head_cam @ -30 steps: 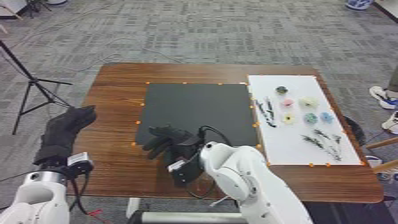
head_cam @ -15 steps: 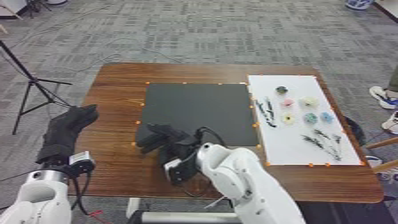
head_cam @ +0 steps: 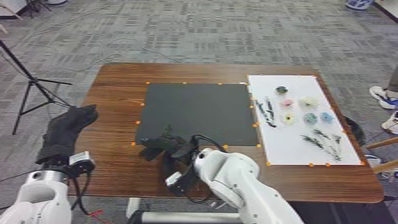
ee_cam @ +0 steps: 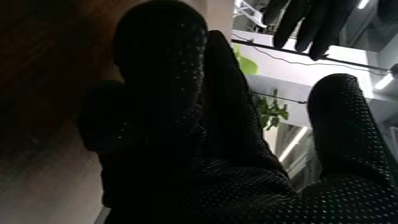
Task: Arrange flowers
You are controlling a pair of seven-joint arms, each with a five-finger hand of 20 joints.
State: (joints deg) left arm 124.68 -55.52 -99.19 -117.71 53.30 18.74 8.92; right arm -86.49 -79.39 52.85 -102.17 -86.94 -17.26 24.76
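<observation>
Right hand (head_cam: 163, 144) is open (thumb apart) at the black mat (head_cam: 200, 107).

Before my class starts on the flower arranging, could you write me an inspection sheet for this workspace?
Surface: brown wooden table with a black mat and, on the right, a white mat.
Job's things: on the white mat, pink flower, yellow flower, pale flower, two blue flowers, dark stems and leafy sprigs.
Clutter: orange markers along the mats' edges.
Grippers: right hand at the black mat's near left corner, fingers extended; left hand by the table's left edge, open.
Cables: black cable looping at the right wrist; others beside the left arm.
Surroundings: grey carpet; black tripod at left.
</observation>
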